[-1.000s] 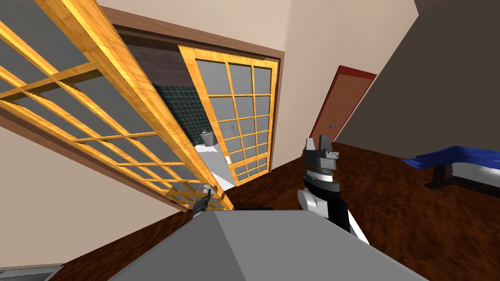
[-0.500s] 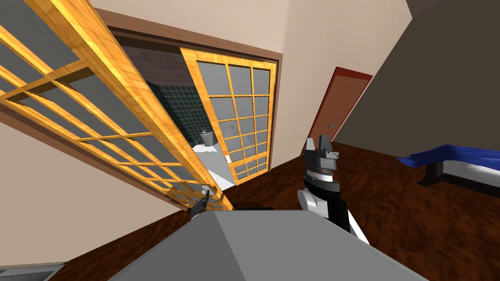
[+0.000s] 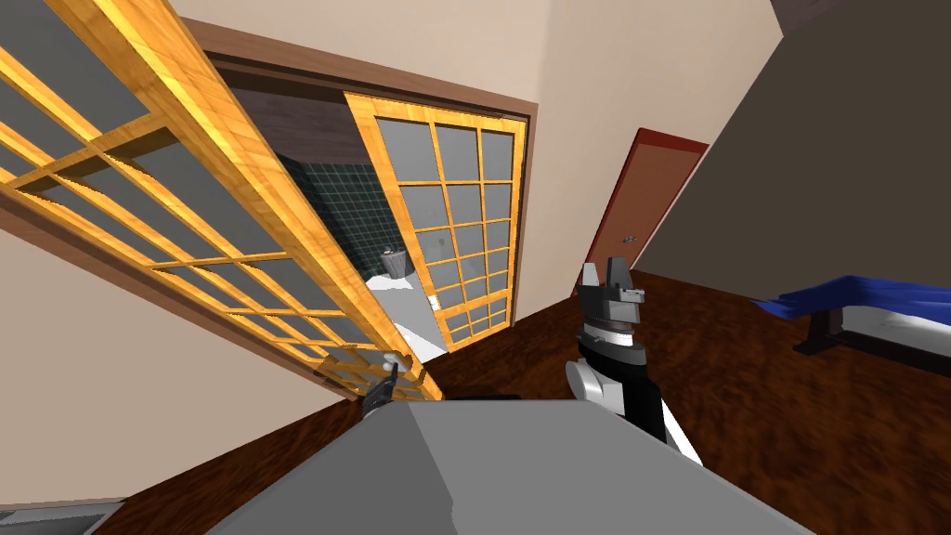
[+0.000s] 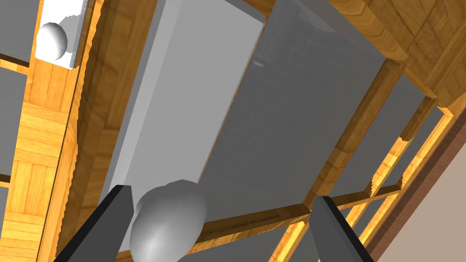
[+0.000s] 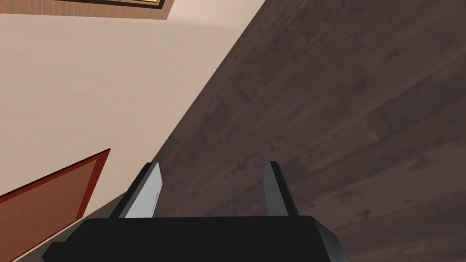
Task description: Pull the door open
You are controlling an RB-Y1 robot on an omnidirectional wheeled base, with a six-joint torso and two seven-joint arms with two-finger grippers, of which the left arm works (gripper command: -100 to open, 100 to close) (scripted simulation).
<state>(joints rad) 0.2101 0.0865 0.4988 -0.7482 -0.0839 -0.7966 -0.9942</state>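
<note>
Beige-walled room, dark wood floor (image 3: 789, 409) — yellow lattice door (image 3: 232, 186) angled out of its frame.
Left gripper (image 4: 223, 194) is at the door's lower corner, fingers spread wide, the round grey knob (image 4: 168, 220) between them, just beside one finger — not clamped. Right gripper (image 3: 602, 271) is raised, fingers parted, holding nothing.

Between the near door (image 3: 232, 186) and the far door (image 3: 460, 223) a gap (image 3: 367, 223) lies open onto a tiled room, with a bin (image 3: 397, 263) deep inside. At the near door's edge the left gripper (image 4: 221, 194) is spread around the knob (image 4: 167, 225), which sits hard by one finger and leaves free room to the other. The door's bars and panes block the way just beyond. The right gripper (image 3: 608, 276), fingers apart, hangs in free air over the floor (image 3: 762, 409), well apart from the bed (image 3: 873, 316).
</note>
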